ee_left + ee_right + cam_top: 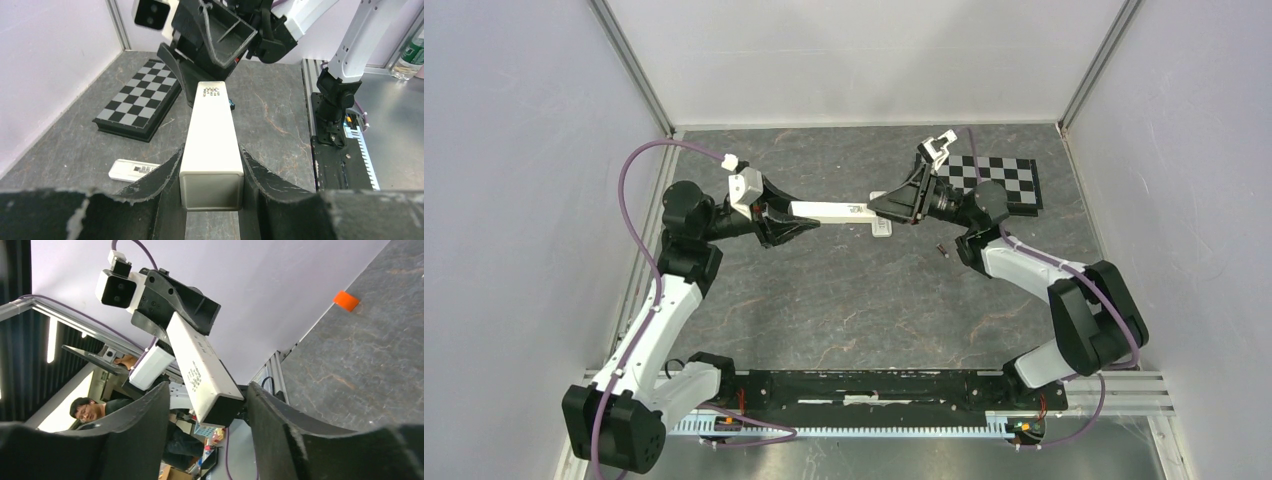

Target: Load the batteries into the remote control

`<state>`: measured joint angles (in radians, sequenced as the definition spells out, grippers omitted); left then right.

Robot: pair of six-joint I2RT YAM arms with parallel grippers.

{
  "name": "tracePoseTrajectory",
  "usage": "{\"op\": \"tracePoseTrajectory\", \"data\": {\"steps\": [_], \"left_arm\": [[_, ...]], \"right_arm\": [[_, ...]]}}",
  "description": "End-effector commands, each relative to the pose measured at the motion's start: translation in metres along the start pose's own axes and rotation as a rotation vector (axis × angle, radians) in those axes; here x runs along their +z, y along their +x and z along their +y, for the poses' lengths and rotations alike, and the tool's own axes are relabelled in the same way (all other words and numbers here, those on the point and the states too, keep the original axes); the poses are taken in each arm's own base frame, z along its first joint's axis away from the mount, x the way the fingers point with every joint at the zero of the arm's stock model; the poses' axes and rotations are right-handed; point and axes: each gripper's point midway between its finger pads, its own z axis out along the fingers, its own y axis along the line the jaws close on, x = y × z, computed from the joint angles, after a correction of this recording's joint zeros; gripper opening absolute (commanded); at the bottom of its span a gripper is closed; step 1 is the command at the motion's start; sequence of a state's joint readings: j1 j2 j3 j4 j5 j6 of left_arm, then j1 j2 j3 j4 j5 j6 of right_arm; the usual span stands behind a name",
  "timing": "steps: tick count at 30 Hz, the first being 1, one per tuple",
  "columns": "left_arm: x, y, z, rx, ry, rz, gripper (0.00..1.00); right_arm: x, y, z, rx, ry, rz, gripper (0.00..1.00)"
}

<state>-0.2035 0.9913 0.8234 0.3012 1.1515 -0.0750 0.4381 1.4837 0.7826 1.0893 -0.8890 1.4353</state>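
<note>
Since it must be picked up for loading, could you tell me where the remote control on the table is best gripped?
Probably across its short width at mid-length, straight down from above: the remote control lies flat on the table, so only its long edges are free.

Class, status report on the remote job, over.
Left hand shut on white bar. Right hand open round its far end. Remote control on table, unheld. One battery loose on table.
</note>
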Motion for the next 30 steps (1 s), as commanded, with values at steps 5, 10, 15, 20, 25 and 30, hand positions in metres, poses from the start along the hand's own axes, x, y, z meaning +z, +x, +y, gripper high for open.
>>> {"op": "tracePoseTrajectory", "data": {"steps": [5,10,15,20,25,30], "left_arm": [[0.002,-0.025,-0.001,0.059,-0.019,-0.074,0.02],[0.005,-0.026,-0.003,0.049,-0.006,-0.084,0.02],[0.013,-0.018,-0.01,0.02,0.035,-0.074,0.02],[0.021,-0.003,-0.018,-0.016,0.081,-0.049,0.02],[0.022,0.02,-0.024,-0.061,0.122,0.02,0.02],[0.02,0.032,-0.025,-0.078,0.127,0.056,0.02]], "right_arm": [[0.009,0.008,0.004,0.047,-0.017,0.042,0.49],[0.015,0.014,-0.006,0.074,0.005,0.065,0.35],[0.027,0.023,-0.009,0.104,-0.001,0.089,0.3],[0.038,0.025,-0.016,0.144,0.02,0.089,0.25],[0.04,0.025,-0.026,0.172,0.054,0.08,0.21],[0.046,0.027,-0.031,0.141,0.085,0.099,0.17]]}}
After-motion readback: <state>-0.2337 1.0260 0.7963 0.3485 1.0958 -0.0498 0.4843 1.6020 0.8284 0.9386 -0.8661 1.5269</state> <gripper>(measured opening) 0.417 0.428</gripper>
